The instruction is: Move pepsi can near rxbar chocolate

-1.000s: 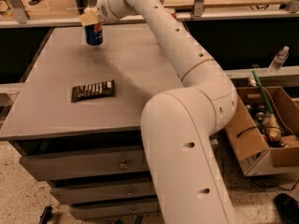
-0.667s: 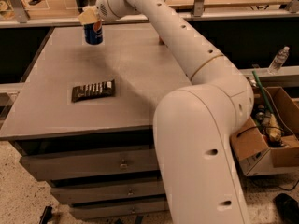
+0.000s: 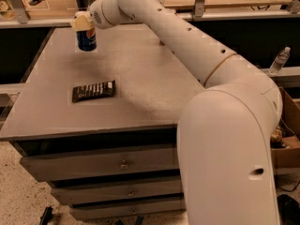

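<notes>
The pepsi can (image 3: pixel 87 39) is a small blue can with a round red-white-blue logo, at the far left of the grey table top (image 3: pixel 140 78). My gripper (image 3: pixel 83 23) reaches in from the right and is shut on the can's top, its pale fingers (image 3: pixel 80 21) covering the lid. Whether the can rests on the table or hangs just above it, I cannot tell. The rxbar chocolate (image 3: pixel 93 91) is a flat dark wrapper with pale stripes, lying toward the front left of the table, well in front of the can.
My white arm (image 3: pixel 187 46) spans the table from the right and fills the right foreground. The table is a drawer cabinet (image 3: pixel 122 165). A plastic bottle (image 3: pixel 280 60) and a cardboard box (image 3: pixel 286 149) stand at the right. A wooden shelf runs behind.
The can and gripper stay at the far left of the table. The arm's foreground part has shifted to the right. The bar has not moved.
</notes>
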Controlling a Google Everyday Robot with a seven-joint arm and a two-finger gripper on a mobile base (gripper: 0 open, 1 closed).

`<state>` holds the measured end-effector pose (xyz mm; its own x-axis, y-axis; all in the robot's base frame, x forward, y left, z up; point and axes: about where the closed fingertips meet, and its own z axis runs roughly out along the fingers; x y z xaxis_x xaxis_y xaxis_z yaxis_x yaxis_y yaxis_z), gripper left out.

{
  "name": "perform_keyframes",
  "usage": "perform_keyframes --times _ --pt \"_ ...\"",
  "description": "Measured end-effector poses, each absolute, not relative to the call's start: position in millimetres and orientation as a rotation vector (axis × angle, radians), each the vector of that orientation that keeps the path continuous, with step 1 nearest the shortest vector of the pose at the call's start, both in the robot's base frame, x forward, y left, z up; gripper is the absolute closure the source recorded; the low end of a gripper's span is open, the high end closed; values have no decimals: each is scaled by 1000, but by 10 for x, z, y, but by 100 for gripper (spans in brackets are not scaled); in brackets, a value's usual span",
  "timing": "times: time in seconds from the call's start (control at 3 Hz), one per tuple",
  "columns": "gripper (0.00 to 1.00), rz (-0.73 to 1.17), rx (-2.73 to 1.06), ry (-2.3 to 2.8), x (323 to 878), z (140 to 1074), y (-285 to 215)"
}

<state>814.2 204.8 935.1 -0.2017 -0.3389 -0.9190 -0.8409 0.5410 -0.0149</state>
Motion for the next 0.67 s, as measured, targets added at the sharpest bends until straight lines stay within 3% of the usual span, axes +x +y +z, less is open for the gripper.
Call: perform_keyframes --times 0.67 --pt "100 707 -975 1805 7660 9285 2114"
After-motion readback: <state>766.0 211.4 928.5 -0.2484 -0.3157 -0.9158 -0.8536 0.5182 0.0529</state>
